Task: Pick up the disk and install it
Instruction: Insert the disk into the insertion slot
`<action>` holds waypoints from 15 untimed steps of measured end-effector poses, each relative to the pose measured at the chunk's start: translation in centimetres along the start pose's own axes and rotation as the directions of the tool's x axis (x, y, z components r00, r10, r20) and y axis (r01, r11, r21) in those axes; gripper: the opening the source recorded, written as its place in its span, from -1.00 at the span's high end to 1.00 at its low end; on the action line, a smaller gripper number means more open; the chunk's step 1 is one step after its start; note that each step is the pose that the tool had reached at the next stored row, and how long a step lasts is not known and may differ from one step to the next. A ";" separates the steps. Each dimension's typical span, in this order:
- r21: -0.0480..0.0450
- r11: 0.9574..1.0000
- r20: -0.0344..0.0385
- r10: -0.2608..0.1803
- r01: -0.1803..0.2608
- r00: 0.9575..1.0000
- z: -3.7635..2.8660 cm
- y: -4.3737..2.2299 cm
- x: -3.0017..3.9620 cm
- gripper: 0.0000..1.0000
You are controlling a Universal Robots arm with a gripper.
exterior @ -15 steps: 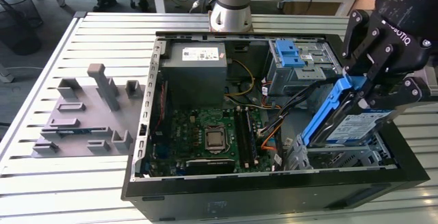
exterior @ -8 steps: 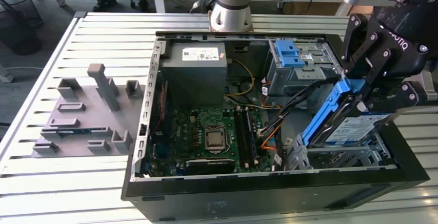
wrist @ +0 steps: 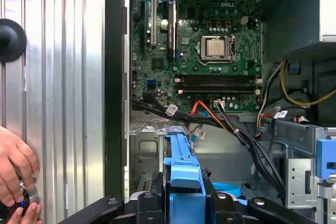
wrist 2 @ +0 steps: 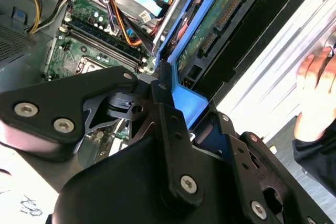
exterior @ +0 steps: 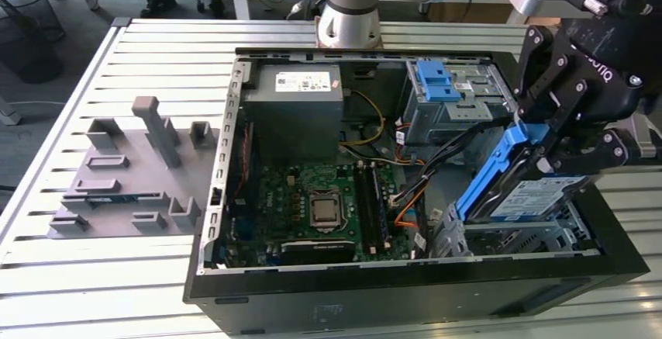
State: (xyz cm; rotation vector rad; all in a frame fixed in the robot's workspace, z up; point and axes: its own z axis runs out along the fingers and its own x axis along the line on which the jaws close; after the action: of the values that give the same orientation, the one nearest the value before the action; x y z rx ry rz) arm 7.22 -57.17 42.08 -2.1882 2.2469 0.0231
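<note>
Pincer: the black pincer (exterior: 553,147) is at about three o'clock in the exterior view, clamped on the disk's upper end; in both wrist views its fingers (wrist: 220,204) press on either side of the blue bracket.
Disk: the disk (exterior: 528,196) is off the surface and steeply tilted, label facing sideways. It is at about three o'clock from the motherboard in the exterior view. Its lower end dips into the drive cage, though I cannot tell whether it touches.
Bracket: bright blue plastic (wrist: 184,167) frames the disk; the second wrist view shows the green circuit side of the disk (wrist 2: 211,24).
Drive cage: a metal cage (exterior: 522,240) in the case's corner, at five o'clock in the exterior view.
Case: an open black computer case (exterior: 414,296) lying flat on the slatted metal surface (exterior: 62,277).
Motherboard: green board (exterior: 310,199) near the middle of the case.
Power supply: grey box (exterior: 294,95) at twelve o'clock from the motherboard.
Blue latch: a blue piece (exterior: 439,83) at one o'clock from the motherboard.
Grey tray: a moulded holder (exterior: 124,176) at nine o'clock, beside the case.
Hand: a person's hand (wrist: 16,166) rests on the surface outside the case wall.
</note>
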 end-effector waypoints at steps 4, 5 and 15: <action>0.000 1.000 0.000 0.000 0.000 1.000 0.20 0.00 0.05 0.27; 0.000 1.000 0.000 0.000 0.000 1.000 0.26 0.00 0.06 0.27; 0.000 1.000 0.000 0.000 0.000 1.000 0.87 -0.01 0.13 0.27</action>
State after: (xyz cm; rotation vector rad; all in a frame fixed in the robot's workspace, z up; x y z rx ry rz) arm 7.22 -57.28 41.21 -2.1880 2.2467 0.0235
